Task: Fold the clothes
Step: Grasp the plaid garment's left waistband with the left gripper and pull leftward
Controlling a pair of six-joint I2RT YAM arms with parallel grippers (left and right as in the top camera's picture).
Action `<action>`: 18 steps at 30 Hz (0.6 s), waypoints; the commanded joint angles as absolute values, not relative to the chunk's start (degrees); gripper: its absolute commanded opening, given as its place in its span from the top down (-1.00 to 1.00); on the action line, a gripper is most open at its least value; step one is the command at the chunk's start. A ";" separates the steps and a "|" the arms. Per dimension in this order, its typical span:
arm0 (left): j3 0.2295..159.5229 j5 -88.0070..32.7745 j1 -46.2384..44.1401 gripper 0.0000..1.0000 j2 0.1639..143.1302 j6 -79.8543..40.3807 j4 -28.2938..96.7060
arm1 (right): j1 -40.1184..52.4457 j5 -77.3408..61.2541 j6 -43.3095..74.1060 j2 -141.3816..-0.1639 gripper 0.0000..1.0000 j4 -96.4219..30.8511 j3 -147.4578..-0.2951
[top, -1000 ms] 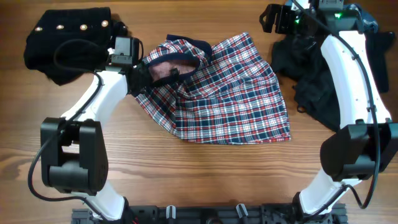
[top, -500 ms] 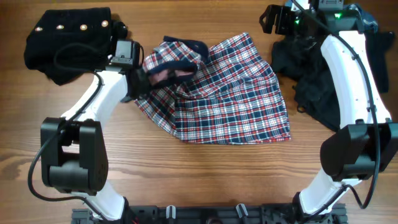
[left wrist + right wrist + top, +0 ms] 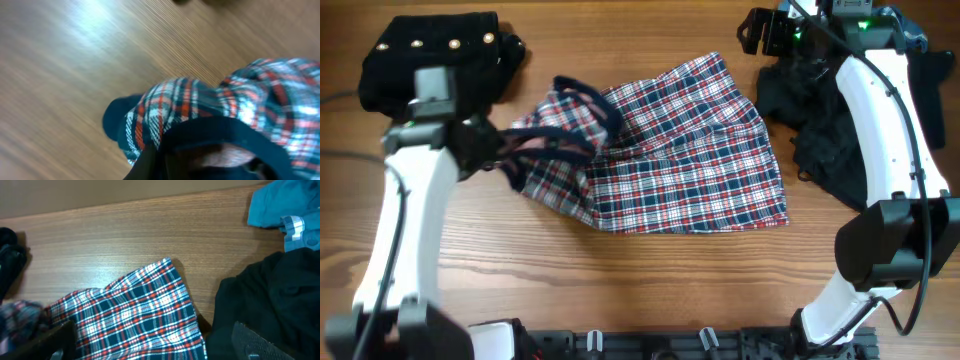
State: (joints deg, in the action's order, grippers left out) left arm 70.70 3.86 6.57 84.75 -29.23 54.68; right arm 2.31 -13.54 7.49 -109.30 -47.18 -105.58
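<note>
The red, navy and white plaid garment (image 3: 670,150) lies spread mid-table, its navy-trimmed edge (image 3: 575,100) drawn out to the left. My left gripper (image 3: 503,152) is shut on that edge. In the left wrist view the plaid cloth (image 3: 200,110) and its navy band bunch right at my left gripper (image 3: 165,170). My right gripper (image 3: 760,35) hovers open at the far right, above the plaid garment's upper corner (image 3: 130,310) and a black garment (image 3: 270,300), holding nothing.
A black garment with pale studs (image 3: 430,55) lies at the far left, close behind my left arm. The black pile (image 3: 820,125) sits under my right arm, with a blue garment (image 3: 280,205) beyond it. Bare wood (image 3: 620,280) runs along the front.
My left gripper closed on the navy-trimmed edge and swung left, dragging that side of the plaid garment with it. The right arm has not moved.
</note>
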 commanded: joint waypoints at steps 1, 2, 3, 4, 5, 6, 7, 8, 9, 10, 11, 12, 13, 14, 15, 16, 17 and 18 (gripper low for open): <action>71.70 3.64 10.31 0.92 80.71 -28.73 58.39 | 2.50 -15.16 7.66 -107.37 -0.99 -47.20 -106.91; 71.68 3.79 11.05 0.92 80.58 -28.73 59.66 | 2.50 -15.18 7.66 -107.37 -0.99 -47.22 -106.91; 71.66 3.99 11.51 0.92 80.62 -28.71 60.47 | 2.55 -15.18 7.66 -107.37 -0.99 -47.24 -106.91; 71.55 4.19 11.77 0.92 80.75 -28.58 60.86 | 2.55 -15.16 7.64 -107.37 -0.99 -47.33 -106.91; 71.35 4.19 12.01 0.92 81.01 -28.12 61.23 | 2.55 -15.16 7.64 -107.37 -0.99 -47.44 -106.91; 71.20 4.16 12.14 0.92 81.34 -27.40 61.47 | 2.59 -15.16 7.62 -107.37 -1.00 -47.68 -106.91; 71.16 4.67 12.12 0.92 81.78 -27.42 61.87 | 2.61 -15.16 7.51 -107.37 -0.99 -48.03 -106.91; 71.16 5.13 12.12 0.92 82.39 -27.42 62.24 | 2.61 -15.16 7.46 -107.37 -0.99 -48.42 -106.91; 71.16 5.76 12.12 0.92 83.00 -27.42 62.61 | 2.61 -15.14 7.49 -107.37 -0.99 -48.82 -106.91; 71.16 6.81 12.12 0.92 83.96 -27.42 63.05 | 2.61 -15.14 7.05 -107.37 -0.99 -49.34 -106.91; 71.16 7.73 12.12 0.92 84.64 -27.42 63.33 | 2.61 -15.16 6.35 -107.37 -1.00 -49.69 -106.91; 71.16 8.93 12.19 0.92 85.36 -27.42 63.57 | 2.61 -15.11 5.89 -107.37 -1.00 -50.06 -106.91; 71.16 9.89 12.49 0.92 86.11 -27.46 63.70 | 2.61 -15.11 5.56 -107.37 -1.00 -50.48 -106.91; 71.16 9.98 13.13 0.92 86.70 -27.46 63.66 | 2.61 -15.16 5.04 -107.37 -0.99 -50.83 -106.91; 71.16 9.89 14.09 0.92 87.20 -27.53 63.37 | 2.66 -15.16 4.49 -107.37 -0.99 -51.35 -106.91; 71.16 9.50 15.70 0.92 87.68 -27.97 62.87 | 2.66 -15.11 4.45 -107.37 -1.00 -51.68 -106.91; 71.16 7.60 18.55 0.92 88.05 -27.92 61.98 | 2.66 -15.14 4.45 -107.37 -0.99 -51.92 -106.87; 71.16 6.13 20.32 0.92 88.20 -27.92 61.47 | 2.66 -15.11 4.43 -107.37 -0.99 -51.94 -106.87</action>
State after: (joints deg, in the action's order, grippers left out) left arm 70.89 7.25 14.76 87.53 -28.18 62.74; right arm 2.31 -14.15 5.89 -109.30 -51.55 -105.58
